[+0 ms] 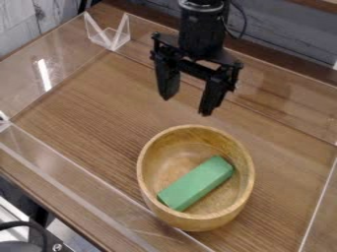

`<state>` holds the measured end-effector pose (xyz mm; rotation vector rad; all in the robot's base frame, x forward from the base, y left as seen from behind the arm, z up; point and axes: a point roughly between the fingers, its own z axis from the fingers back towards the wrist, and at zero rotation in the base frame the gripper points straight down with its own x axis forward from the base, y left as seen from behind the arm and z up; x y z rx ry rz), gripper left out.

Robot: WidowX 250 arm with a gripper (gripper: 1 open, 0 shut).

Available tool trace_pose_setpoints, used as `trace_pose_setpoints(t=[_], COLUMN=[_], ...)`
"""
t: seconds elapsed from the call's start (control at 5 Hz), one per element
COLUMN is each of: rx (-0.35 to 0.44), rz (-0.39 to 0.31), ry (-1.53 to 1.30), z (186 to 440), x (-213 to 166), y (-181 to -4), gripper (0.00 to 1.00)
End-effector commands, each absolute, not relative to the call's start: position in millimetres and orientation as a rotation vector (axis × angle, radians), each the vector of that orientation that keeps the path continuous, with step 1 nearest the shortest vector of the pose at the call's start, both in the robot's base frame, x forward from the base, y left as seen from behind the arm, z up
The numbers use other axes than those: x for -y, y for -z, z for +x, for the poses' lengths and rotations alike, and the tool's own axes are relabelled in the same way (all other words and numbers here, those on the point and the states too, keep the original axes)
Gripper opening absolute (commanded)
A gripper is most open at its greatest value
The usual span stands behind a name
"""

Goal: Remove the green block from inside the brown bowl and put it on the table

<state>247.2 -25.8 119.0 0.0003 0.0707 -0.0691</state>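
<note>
Table (93,108): green block (196,184) inside brown bowl (158,157).

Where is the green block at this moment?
In the camera view, the green block lies inside the brown bowl, at the lower right of the table.

Open air above brown bowl (161,157); clear acrylic walls (53,74) hem table (93,118) edges.

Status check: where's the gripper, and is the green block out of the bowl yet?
Gripper open, empty, pointing down, above the table behind the brown bowl. Green block lying inside bowl, untouched. Nothing blocking the way down.
</note>
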Motion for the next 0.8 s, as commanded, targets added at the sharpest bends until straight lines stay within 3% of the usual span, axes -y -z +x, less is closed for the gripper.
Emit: trace_pose_setpoints(t=[0.0,0.6], rx=[-0.010,0.020], rz=[0.006,0.007], ry=[0.080,0.088], z=[234,210], x=[34,50], y=[-131.2,-125.3], gripper=[1.00,1.00])
